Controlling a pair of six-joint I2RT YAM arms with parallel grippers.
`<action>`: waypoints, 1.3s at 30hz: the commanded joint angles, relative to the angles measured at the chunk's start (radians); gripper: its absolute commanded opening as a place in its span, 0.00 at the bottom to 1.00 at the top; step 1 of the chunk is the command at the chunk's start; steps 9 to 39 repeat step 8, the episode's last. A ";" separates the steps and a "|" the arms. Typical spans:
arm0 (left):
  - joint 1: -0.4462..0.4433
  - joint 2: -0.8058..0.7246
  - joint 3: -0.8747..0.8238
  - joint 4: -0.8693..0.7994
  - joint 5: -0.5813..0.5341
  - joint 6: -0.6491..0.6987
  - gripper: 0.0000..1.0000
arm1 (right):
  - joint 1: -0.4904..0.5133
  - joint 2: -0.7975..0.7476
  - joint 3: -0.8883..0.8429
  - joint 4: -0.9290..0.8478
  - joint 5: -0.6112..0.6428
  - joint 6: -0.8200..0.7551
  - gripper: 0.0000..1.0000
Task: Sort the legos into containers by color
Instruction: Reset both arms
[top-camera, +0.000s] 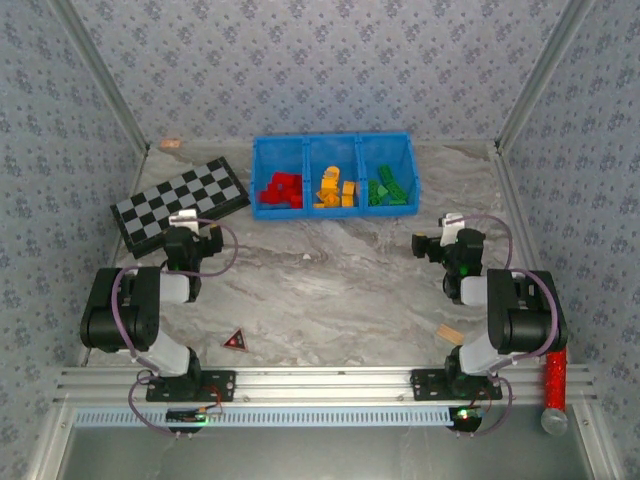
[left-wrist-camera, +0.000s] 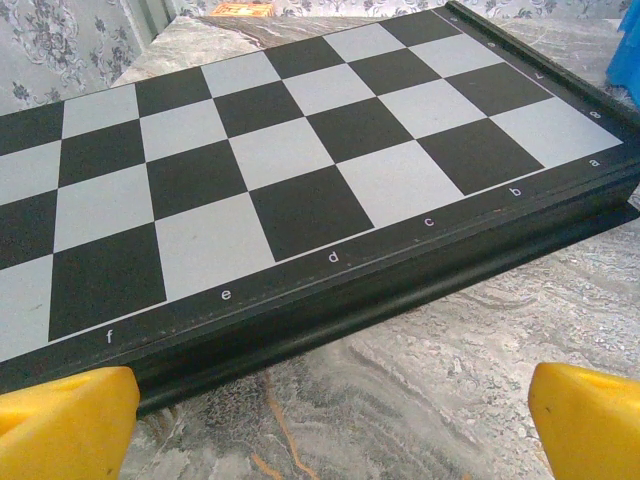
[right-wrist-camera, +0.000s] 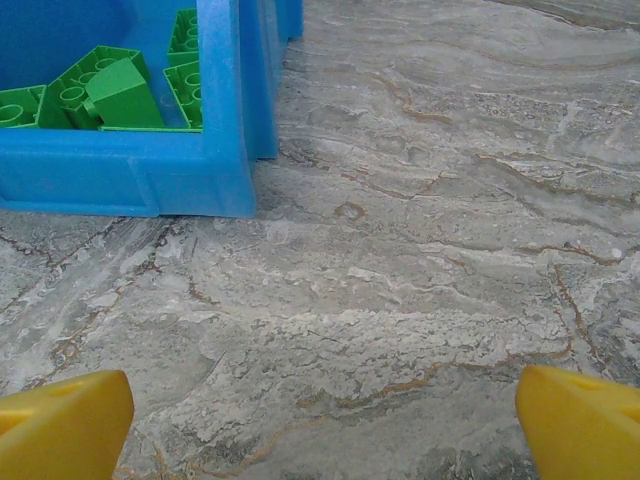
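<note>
The blue tray (top-camera: 334, 141) stands at the back middle of the table. Its left compartment holds red legos (top-camera: 283, 189), the middle one yellow-orange legos (top-camera: 334, 188), the right one green legos (top-camera: 389, 188). In the right wrist view the tray's near right corner (right-wrist-camera: 150, 180) and several green legos (right-wrist-camera: 120, 95) show at upper left. My left gripper (top-camera: 187, 222) is open at the left, its yellow fingertips (left-wrist-camera: 65, 425) wide apart over bare table. My right gripper (top-camera: 440, 235) is open at the right, near the tray's front right corner, with nothing between its fingertips (right-wrist-camera: 585, 425).
A black-and-white checkered board (top-camera: 180, 203) lies at the back left, its near edge (left-wrist-camera: 380, 290) right in front of my left gripper. A dark red triangle piece (top-camera: 235, 340) lies near the left arm's base. A tan wooden block (top-camera: 449, 334) lies by the right arm.
</note>
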 joint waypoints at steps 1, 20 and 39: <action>0.003 -0.012 0.010 0.002 0.020 -0.004 1.00 | 0.000 0.000 0.024 0.017 -0.008 0.011 1.00; 0.002 -0.012 0.010 0.002 0.020 -0.004 1.00 | 0.006 0.003 0.025 0.015 0.004 0.008 1.00; 0.002 -0.012 0.010 0.002 0.020 -0.004 1.00 | 0.006 0.003 0.025 0.015 0.004 0.008 1.00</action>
